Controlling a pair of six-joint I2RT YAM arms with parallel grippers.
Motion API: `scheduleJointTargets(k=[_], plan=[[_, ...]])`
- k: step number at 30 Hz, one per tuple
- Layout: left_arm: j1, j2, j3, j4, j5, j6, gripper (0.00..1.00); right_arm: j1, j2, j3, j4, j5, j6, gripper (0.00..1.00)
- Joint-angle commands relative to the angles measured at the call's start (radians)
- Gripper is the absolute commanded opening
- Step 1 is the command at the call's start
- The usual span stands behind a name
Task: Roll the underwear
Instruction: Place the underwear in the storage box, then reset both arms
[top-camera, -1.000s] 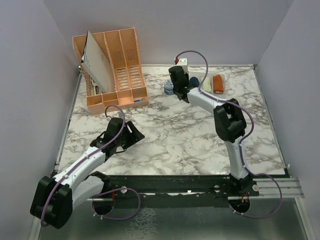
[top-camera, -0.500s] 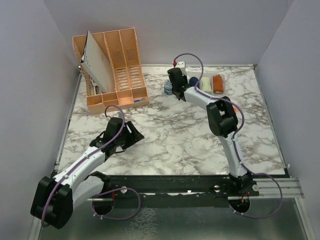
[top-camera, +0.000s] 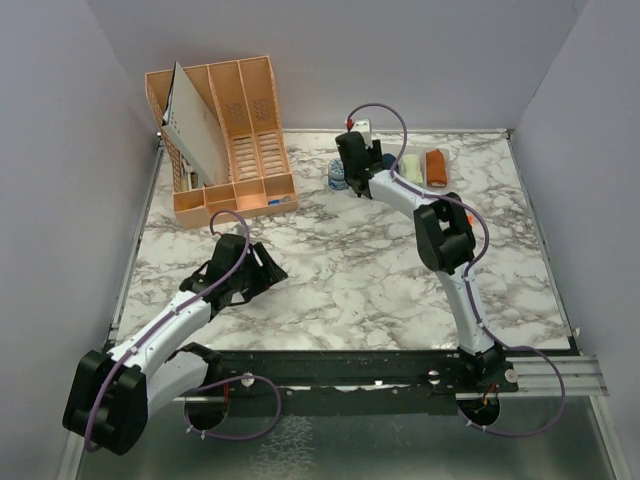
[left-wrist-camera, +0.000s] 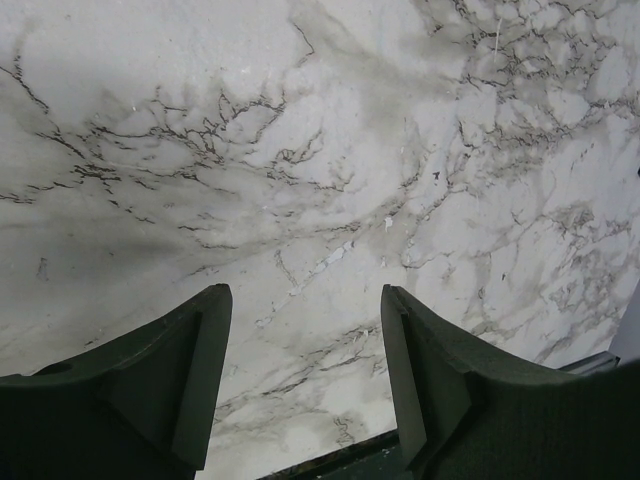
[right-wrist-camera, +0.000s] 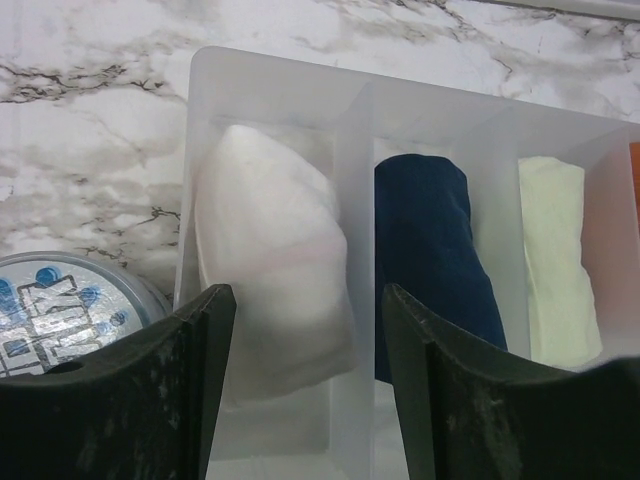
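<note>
In the right wrist view a whitish-pink rolled underwear (right-wrist-camera: 270, 260) lies in the leftmost compartment of a translucent tray (right-wrist-camera: 290, 62). A navy blue rolled underwear (right-wrist-camera: 430, 250) fills the compartment beside it. My right gripper (right-wrist-camera: 305, 290) hovers open just above the whitish-pink roll, holding nothing. From above, this gripper (top-camera: 355, 160) is at the table's far side, over the tray's left end. My left gripper (top-camera: 265, 268) rests low over bare marble at the near left, open and empty (left-wrist-camera: 305, 290).
A cream cloth roll (right-wrist-camera: 555, 250) and a rust-orange roll (top-camera: 437, 166) sit in the tray's right compartments. A round blue-and-white tin (right-wrist-camera: 60, 310) stands just left of the tray. A peach slotted organizer (top-camera: 230, 130) with a leaning white board occupies the far left.
My right gripper has opened and let go of the whitish-pink roll, which now lies in its compartment. The right arm shifted slightly left. The left arm has not moved.
</note>
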Motion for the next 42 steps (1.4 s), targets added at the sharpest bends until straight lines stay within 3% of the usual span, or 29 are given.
scheduleJointTargets(k=[1,10,14,15,17,22,24,29,32,35,39,42], plan=[[0.009,0.003,0.025,-0.006,0.031,0.019,0.67,-0.006,-0.050,0.011,-0.039,-0.033,0.002,0.66],[0.010,-0.023,0.038,-0.012,0.033,0.032,0.67,-0.006,-0.190,-0.011,-0.056,-0.134,0.010,0.69],[0.010,-0.045,0.073,-0.065,-0.080,0.036,0.68,-0.006,-0.315,-0.101,-0.027,-0.154,0.001,0.72],[0.010,-0.054,0.083,-0.084,-0.132,0.023,0.72,-0.006,-0.357,-0.140,-0.015,-0.160,-0.002,0.73],[0.011,-0.082,0.107,-0.125,-0.250,0.001,0.97,-0.007,-0.452,-0.245,0.026,-0.176,-0.006,0.77],[0.017,-0.135,0.215,-0.167,-0.426,0.105,0.99,-0.057,-0.757,-0.596,0.115,-0.219,0.046,0.95],[0.020,-0.119,0.277,-0.172,-0.458,0.190,0.99,-0.127,-0.872,-0.725,0.131,-0.315,0.122,0.99],[0.068,0.018,0.472,-0.216,-0.363,0.474,0.99,-0.262,-1.106,-0.961,0.130,-0.581,0.169,1.00],[0.148,0.079,0.531,-0.229,-0.357,0.517,0.99,-0.262,-1.221,-1.086,0.159,-0.691,0.169,1.00],[0.209,0.084,0.561,-0.224,-0.345,0.507,0.99,-0.262,-1.278,-1.104,0.173,-0.760,0.132,1.00],[0.228,0.047,0.568,-0.234,-0.357,0.474,0.99,-0.262,-1.305,-1.053,0.043,-0.728,0.138,1.00],[0.228,0.019,0.551,-0.232,-0.363,0.453,0.99,-0.262,-1.335,-1.102,0.082,-0.671,0.142,1.00]])
